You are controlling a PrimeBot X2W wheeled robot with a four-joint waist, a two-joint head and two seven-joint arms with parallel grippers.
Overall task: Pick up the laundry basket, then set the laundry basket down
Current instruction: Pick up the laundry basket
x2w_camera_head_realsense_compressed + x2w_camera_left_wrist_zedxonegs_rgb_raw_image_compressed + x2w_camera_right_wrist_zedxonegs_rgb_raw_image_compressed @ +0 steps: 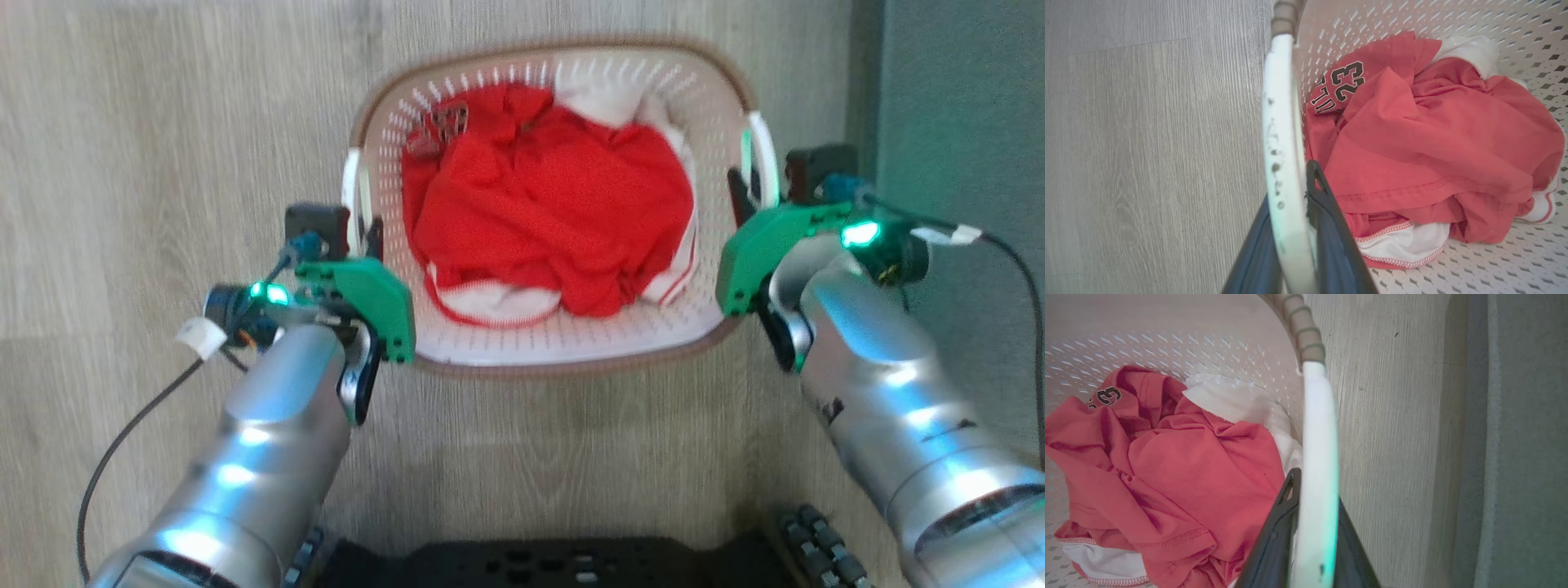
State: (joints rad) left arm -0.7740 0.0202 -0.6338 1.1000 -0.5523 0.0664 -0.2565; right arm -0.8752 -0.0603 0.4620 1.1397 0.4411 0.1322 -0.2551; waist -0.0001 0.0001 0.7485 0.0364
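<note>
the small cream-white perforated plastic laundry basket [563, 339] with its brown woven-look rim sits at 12 o'clock from the robot's dark base [531, 567], between the two arms. the left end effector [363, 233] is at the basket's 9 o'clock and the right end effector [755, 192] at its 3 o'clock.

each is clenched on a side handle. in the left wrist view the left end effector [1290, 192] has one dark finger inside the basket wall [1412, 20] and the other outside, with the white left handle [1282, 122] pinched between them. in the right wrist view the right end effector [1316, 490] grips the white right handle [1318, 428] the same way, its inner finger against the perforated wall [1167, 343]. in the head view the handles [353, 192] [763, 155] stand upright at the rim.

inside lies a crumpled red jersey [555, 212] with dark numerals, seen in both wrist views [1433, 143] [1188, 465]. a white garment [604, 102] is tucked beside it toward 1 o'clock [1470, 49] [1229, 400].

below is a pale wood-grain floor [163, 163] [1147, 143] [1392, 416]. whether the basket rests on it or hangs just above it cannot be told. a grey-green panel [947, 106] [1523, 437] runs along the 3 o'clock side, near the right arm.
</note>
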